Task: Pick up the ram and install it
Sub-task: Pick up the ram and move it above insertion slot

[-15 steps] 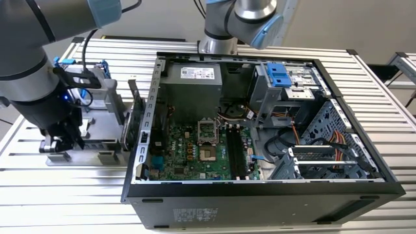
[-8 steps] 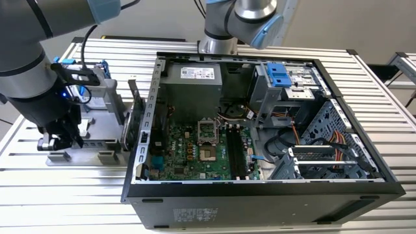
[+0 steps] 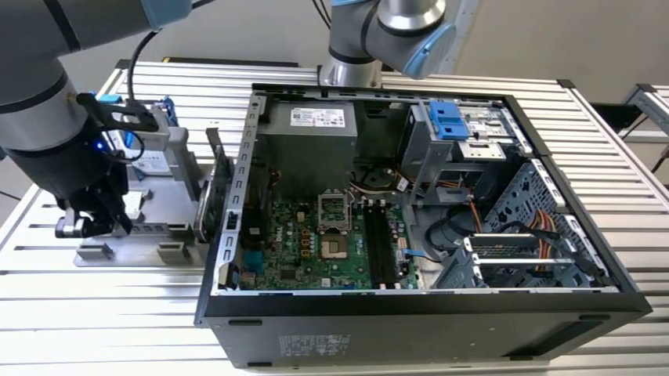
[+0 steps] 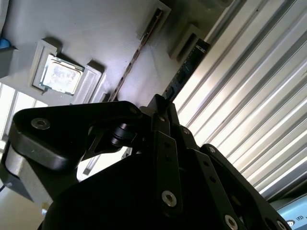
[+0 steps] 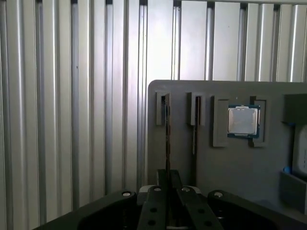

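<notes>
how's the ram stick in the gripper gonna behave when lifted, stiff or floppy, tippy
The ram is a thin flat board, so probably stiff and light. It is held on edge above the grey holder, so it would likely tip if set down loose.

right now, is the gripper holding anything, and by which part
The gripper looks shut on the ram, pinching its upper edge partway along, while it hangs on edge just above the grey holder.

Exterior view: gripper (image 3: 81, 225) sits low on the holder (image 3: 168, 235), clamped on the ram (image 5: 167, 134). The card (image 3: 216, 192) and case wall (image 3: 246, 157) block three o'clock, and the drive (image 3: 152, 147) crowds one o'clock. Bare table (image 3: 105, 313) at six, past the holder's edge; over the wall, the board (image 3: 303, 251) lies open.
</notes>
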`<state>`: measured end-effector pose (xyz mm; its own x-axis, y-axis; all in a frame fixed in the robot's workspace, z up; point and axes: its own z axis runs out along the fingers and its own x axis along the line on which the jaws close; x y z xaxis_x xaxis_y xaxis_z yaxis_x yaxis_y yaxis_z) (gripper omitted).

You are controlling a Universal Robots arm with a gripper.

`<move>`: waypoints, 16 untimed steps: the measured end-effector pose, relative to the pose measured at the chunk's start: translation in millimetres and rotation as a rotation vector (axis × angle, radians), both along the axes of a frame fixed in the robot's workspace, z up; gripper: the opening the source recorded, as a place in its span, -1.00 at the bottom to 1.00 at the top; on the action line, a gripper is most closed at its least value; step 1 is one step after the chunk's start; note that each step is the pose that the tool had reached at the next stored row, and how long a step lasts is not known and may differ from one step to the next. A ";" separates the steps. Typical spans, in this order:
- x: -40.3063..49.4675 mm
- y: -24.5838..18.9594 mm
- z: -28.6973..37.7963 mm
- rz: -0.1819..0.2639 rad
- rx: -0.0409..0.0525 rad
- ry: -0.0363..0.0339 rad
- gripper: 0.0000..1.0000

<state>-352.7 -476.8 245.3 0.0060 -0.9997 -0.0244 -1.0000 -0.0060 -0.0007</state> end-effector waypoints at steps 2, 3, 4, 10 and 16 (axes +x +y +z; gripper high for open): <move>0.1 -0.1 2.3 0.000 0.0000 0.0000 -1.00; 0.1 -0.1 3.6 0.000 0.0000 0.0000 -1.00; 0.1 -0.1 4.7 0.000 0.0000 -0.0001 -1.00; 0.1 0.0 12.3 0.000 0.0000 0.0000 -1.00; 0.1 -0.1 19.0 0.000 0.0000 0.0000 -1.00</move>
<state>-352.6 -476.8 264.4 0.0062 -0.9997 -0.0244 -1.0000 -0.0062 -0.0007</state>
